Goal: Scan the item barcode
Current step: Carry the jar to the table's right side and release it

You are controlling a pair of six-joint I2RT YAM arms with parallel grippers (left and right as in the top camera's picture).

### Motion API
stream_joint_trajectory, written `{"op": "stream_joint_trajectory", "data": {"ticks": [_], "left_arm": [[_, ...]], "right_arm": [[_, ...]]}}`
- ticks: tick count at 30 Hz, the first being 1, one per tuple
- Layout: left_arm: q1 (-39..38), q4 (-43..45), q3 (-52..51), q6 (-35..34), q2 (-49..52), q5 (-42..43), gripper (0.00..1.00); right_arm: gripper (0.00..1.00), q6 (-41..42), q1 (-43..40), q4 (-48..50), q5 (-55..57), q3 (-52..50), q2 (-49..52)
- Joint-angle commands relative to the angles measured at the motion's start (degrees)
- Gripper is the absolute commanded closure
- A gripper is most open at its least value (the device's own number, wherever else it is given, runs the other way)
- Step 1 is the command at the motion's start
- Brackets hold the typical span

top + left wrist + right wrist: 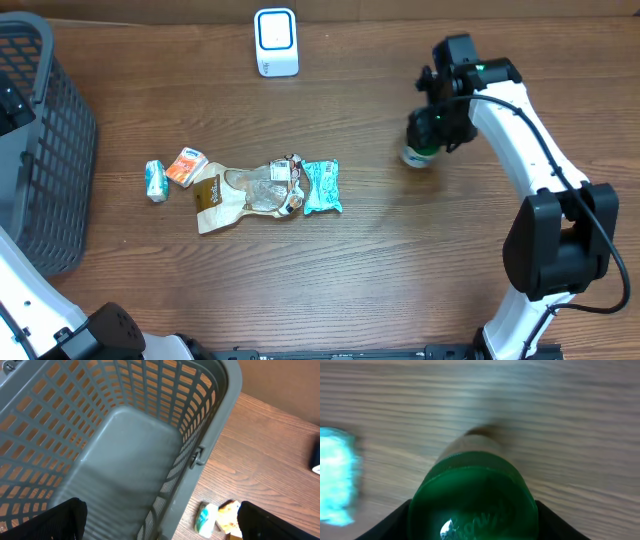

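A jar with a green lid (419, 152) (472, 505) is between the fingers of my right gripper (432, 128) (472, 522), at the right of the table. The black fingers (397, 522) press on both sides of the lid, so the gripper is shut on it. I cannot tell whether the jar rests on the wood or hangs just above it. The white barcode scanner (275, 42) stands at the back centre, well left of the jar. My left gripper (160, 525) hangs open over the grey basket (210, 420), with nothing between its fingers.
The grey mesh basket (62, 150) takes up the left edge. A row of items lies mid-table: a small white-teal packet (155, 180) (205, 519), an orange packet (186, 165), a brown and clear bag (245, 192) and a teal packet (322, 186) (337, 475).
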Motion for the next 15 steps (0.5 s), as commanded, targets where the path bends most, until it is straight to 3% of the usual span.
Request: {"op": "stream_joint_trajectory", "data": {"ticks": [1, 9, 15], "left_arm": [[0.0, 0.0, -0.2, 0.9, 0.1, 0.4, 0.00], [0.0, 0.1, -0.2, 0.9, 0.1, 0.4, 0.00], [0.0, 0.0, -0.2, 0.9, 0.1, 0.4, 0.00]], "right_arm": [[0.66, 0.3, -1.6, 1.3, 12.5, -1.5, -0.8], [0.45, 0.2, -1.7, 0.9, 11.6, -1.6, -0.8], [0.39, 0.2, -1.7, 0.9, 7.5, -1.6, -0.8]]}}
